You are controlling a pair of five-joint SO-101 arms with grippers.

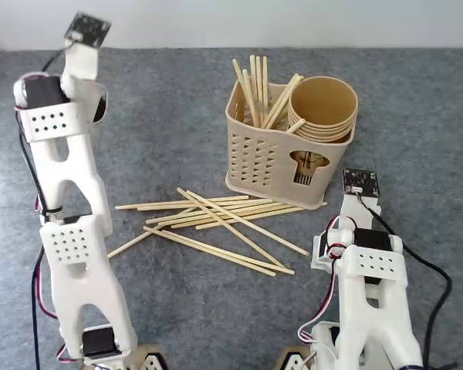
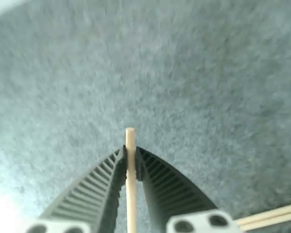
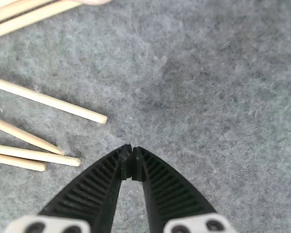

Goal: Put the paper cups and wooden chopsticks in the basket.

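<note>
A beige slotted basket (image 1: 255, 158) stands right of the mat's centre. It holds a stack of paper cups (image 1: 324, 104) and several upright wooden chopsticks (image 1: 258, 85). Several more chopsticks (image 1: 216, 217) lie scattered on the mat in front of it. My left gripper (image 2: 130, 150) is shut on one chopstick (image 2: 130, 138), whose tip sticks out past the fingertips, high above the mat. The left arm (image 1: 62, 123) rises tall at the left side. My right gripper (image 3: 132, 151) is shut with nothing in it, low over bare mat, beside the ends of loose chopsticks (image 3: 48, 101).
A grey felt mat (image 1: 162, 116) covers the table. The right arm (image 1: 366, 262) stands at the front right, just in front of the basket. Two chopstick ends (image 2: 269, 216) show far below the left gripper.
</note>
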